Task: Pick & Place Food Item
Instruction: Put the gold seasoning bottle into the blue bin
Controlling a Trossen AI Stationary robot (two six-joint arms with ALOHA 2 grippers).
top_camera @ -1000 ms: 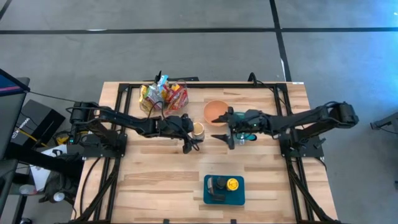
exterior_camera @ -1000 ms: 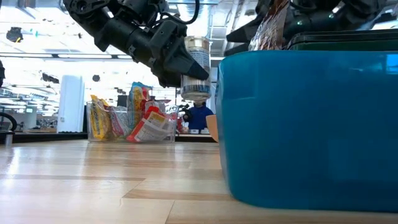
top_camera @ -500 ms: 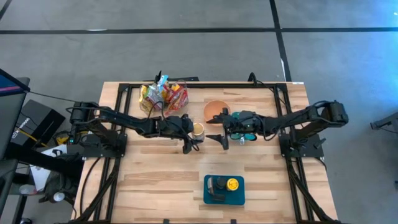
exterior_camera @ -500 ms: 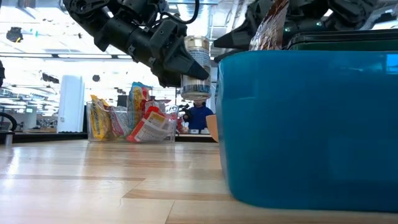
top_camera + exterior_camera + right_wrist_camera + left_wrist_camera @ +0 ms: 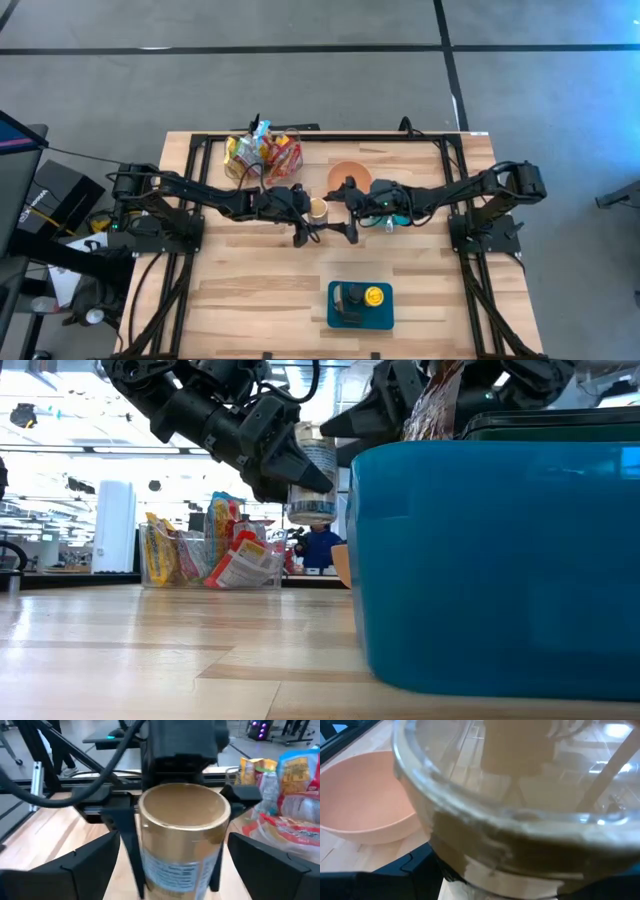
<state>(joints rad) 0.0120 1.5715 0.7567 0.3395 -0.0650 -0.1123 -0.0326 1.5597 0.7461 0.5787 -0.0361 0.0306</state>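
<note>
Item: jar with gold lid, near desk centre, held aloft, clamped in your left gripper jaws. Change: your right gripper, jaws wide apart, has advanced from three o'clock over the last second and now brackets the jar. Orange bowl just beyond, at one to two o'clock. Reading: a handover looks imminent; the right jaws have yet to clamp.

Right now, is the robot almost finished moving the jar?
Not yet. Done: the left gripper has lifted the jar off the table. In hand: the right gripper, jaws open, is at the jar, possibly for a handover. Left: setting it down somewhere.
</note>
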